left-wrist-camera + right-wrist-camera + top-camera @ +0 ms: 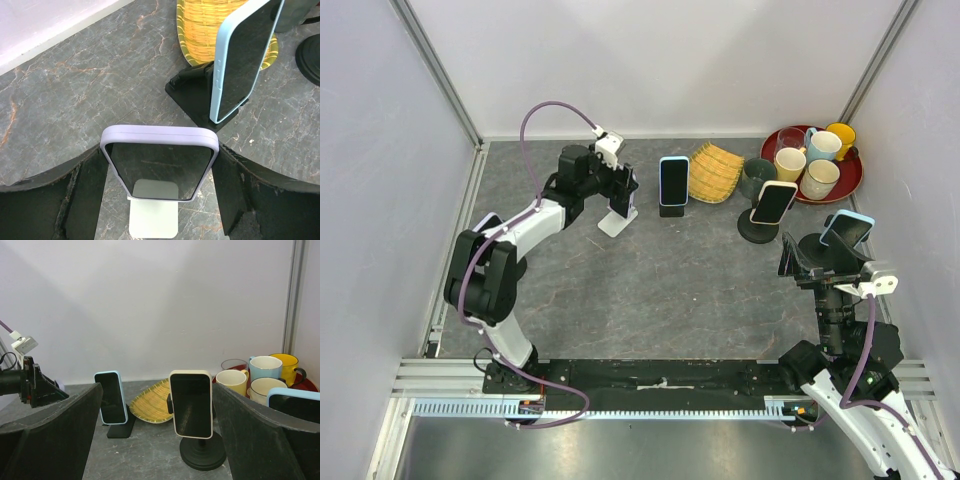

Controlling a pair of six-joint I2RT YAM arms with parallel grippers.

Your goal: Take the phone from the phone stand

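A lavender-cased phone (159, 165) leans on a white stand (152, 222); in the top view the phone (623, 190) is at the back left, above the stand's base (616, 223). My left gripper (620, 188) is shut on this phone, with a finger against each long side (90, 195). The phone's lower edge still looks close to the stand's cradle. My right gripper (810, 258) is open and empty at the right, facing the other phones from a distance.
A blue-cased phone on a black wedge stand (673, 183) and a cream phone on a round black stand (772, 205) stand at the back. A yellow woven tray (715, 172), a red tray of mugs (815, 160) and another blue-cased phone (847, 228) are nearby.
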